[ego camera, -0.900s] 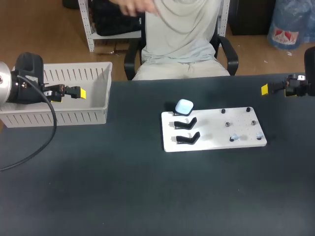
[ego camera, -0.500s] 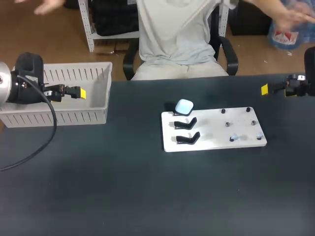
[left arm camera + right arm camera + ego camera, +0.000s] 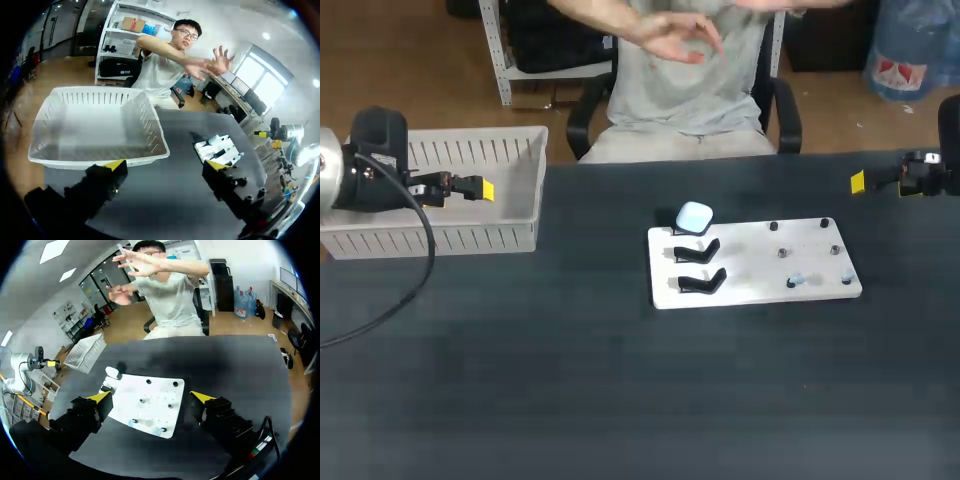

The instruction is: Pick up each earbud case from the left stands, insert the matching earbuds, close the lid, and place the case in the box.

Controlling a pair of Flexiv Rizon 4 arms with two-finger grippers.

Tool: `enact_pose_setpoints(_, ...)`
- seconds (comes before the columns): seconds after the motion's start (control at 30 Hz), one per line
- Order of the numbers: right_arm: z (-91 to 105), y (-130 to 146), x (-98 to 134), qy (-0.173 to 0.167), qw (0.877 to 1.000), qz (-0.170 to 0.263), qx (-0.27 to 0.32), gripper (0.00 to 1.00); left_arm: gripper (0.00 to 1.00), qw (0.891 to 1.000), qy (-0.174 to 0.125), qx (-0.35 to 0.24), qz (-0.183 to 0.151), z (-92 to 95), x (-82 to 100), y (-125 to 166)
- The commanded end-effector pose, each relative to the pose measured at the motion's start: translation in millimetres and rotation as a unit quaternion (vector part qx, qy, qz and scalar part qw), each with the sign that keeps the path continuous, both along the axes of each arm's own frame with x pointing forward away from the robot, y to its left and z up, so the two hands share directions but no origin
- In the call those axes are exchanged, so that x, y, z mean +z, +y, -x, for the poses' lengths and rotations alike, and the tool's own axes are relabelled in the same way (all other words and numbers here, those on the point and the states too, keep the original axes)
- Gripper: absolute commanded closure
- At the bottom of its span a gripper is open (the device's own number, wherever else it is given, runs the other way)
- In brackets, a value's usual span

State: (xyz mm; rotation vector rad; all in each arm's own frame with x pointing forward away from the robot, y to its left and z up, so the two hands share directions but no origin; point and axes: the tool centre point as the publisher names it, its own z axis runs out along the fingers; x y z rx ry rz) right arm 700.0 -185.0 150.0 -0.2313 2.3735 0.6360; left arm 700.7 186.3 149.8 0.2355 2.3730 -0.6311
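Note:
A pale blue earbud case (image 3: 694, 216) sits closed on the rearmost stand at the left end of the white board (image 3: 750, 290). Two black stands (image 3: 701, 250) in front of it are bare. Small earbuds (image 3: 795, 281) rest among the black pegs at the board's right end. My left gripper (image 3: 485, 189) hovers open over the white basket (image 3: 440, 238), far left of the board. My right gripper (image 3: 858, 182) hangs open beyond the board's far right corner. In the right wrist view the open gripper (image 3: 150, 397) frames the board (image 3: 157, 390) and the case (image 3: 112, 372).
In the left wrist view the basket (image 3: 95, 160) lies just ahead of the open gripper (image 3: 165, 166), with the board (image 3: 222, 152) off to one side. Dark tabletop (image 3: 570, 380) stretches between basket and board and along the front.

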Motion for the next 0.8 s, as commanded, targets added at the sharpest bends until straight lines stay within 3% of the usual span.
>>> enact_pose_setpoints(0.03, 0.0, 0, 0, 0.000, 1.000, 0.000, 0.000, 0.00, 0.00, 1.000, -0.005, -0.008, -0.003, -4.1, 1.1, -2)
enact_pose_setpoints(0.23, 0.0, 0, 0, 0.000, 1.000, 0.000, 0.000, 0.00, 0.00, 0.996, -0.044, -0.076, -0.030, -11.3, 7.5, -14)
enact_pose_setpoints(0.43, 0.0, 0, 0, 0.000, 1.000, 0.000, 0.000, 0.00, 0.00, 0.979, -0.101, -0.171, -0.053, -22.7, 15.8, -33)
enact_pose_setpoints(0.67, 0.0, 0, 0, 0.000, 1.000, 0.000, 0.000, 0.00, 0.00, 0.942, -0.153, -0.288, -0.074, -38.0, 22.2, -57)
enact_pose_setpoints(0.8, 0.0, 0, 0, 0.000, 1.000, 0.000, 0.000, 0.00, 0.00, 0.915, -0.177, -0.351, -0.095, -43.2, 21.0, -74)
